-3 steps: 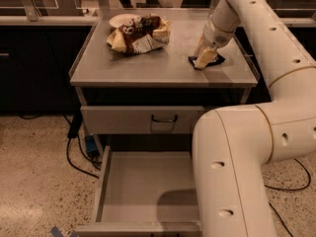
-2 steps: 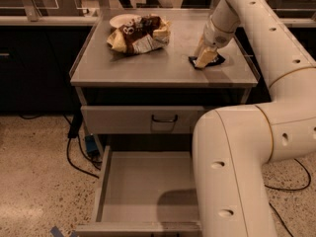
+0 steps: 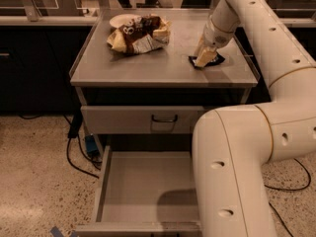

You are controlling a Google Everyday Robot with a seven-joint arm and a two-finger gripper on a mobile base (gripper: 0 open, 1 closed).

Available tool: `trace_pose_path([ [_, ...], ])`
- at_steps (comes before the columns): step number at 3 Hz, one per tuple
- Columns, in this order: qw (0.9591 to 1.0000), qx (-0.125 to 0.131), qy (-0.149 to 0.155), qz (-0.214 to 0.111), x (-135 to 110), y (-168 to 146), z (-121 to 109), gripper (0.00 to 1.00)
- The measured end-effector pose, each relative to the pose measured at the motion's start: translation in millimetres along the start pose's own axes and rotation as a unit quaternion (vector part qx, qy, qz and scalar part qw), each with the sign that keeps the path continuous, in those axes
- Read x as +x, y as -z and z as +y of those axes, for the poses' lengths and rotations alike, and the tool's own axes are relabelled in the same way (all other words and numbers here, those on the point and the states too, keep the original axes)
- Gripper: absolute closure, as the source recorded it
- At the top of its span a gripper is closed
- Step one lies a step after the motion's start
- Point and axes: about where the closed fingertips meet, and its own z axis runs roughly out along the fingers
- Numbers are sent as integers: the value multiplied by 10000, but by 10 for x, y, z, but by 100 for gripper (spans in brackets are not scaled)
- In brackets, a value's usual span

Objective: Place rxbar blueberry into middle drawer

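Nothing here can be read from where I stand. The rxbar blueberry shows only a sliver of dark wrapper with no lettering I can make out. The claw is down on top of it, towards the right side of the table. The heap of snack bags at the back left has pale patches on its brown and yellow wrappers, but no word or brand is legible. I can make out no label or number on the closed drawer front, on the open drawer beneath it, or on the arm.
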Motion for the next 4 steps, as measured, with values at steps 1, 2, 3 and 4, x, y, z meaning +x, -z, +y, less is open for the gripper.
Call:
trace_pose_path([
  [1,9995,225,231,73,-119,284,-53,100],
  [2,9972,514,533,95,-323,740,-40,100],
  [3,9931,855,800,115,-549,1189,64,100],
  [4,9926,902,806,117,-563,1379,206,81],
])
